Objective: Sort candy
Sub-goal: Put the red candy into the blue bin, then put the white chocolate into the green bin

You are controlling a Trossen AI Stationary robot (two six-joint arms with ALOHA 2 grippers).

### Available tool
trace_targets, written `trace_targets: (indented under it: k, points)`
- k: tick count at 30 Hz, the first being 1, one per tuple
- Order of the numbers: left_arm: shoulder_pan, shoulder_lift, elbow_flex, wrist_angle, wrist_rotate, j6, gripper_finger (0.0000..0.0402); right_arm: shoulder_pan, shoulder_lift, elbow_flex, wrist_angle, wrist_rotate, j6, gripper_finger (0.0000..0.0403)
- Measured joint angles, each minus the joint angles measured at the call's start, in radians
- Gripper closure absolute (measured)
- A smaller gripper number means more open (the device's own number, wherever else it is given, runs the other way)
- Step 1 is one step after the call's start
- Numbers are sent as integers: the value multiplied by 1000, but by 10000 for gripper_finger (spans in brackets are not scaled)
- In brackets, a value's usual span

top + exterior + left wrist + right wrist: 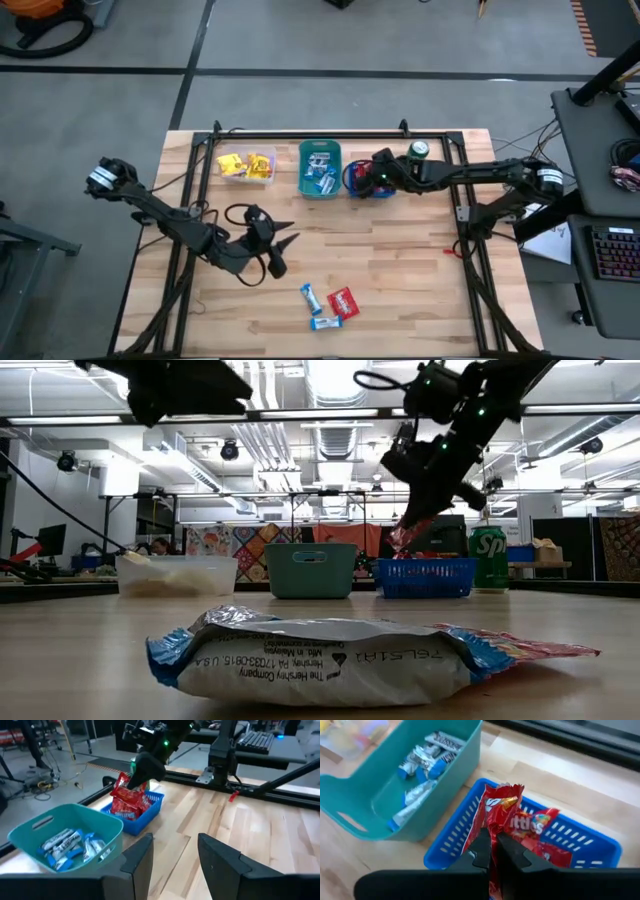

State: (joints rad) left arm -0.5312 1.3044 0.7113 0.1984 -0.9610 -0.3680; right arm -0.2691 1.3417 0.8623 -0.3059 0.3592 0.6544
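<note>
Right wrist view is showing the right hand [492, 851] pinching a red candy packet [495, 812] directly over the blue basket [600, 845]; next, I judge, releasing. Left hand [172, 857] is waiting, partly open.

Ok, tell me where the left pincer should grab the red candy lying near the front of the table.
Come straight down on the red candy and pinch across its short width at the middle. It lies flat, so only the top is open. The blue-and-white candies lie close on its left, so keep the fingers off that side. The left pincer hangs open nearby; the right pincer holds a red packet over the blue basket.
</note>
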Motion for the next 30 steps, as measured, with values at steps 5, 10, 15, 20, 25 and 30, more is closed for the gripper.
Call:
trace_targets:
  k: [5, 10, 15, 20, 25, 30]
  points:
    - [0, -26, -40, 0, -1, -41, 265, -5, 52, 0, 52, 0, 0, 394]
    - [0, -19, -45, 3, -1, -54, 265, -5, 81, 0, 81, 4, 0, 389]
    - [0, -9, -47, 2, 1, -65, 265, -5, 84, 0, 81, 4, 0, 348]
    - [-1, 2, -48, 2, 1, -82, 265, -5, 83, 0, 80, 6, 0, 286]
    - [-2, 35, -38, 2, 38, -98, 265, -3, 61, 0, 79, 3, -1, 246]
    - [-5, 76, -36, 2, 175, -117, 265, 34, 2, 0, 78, -45, -16, 235]
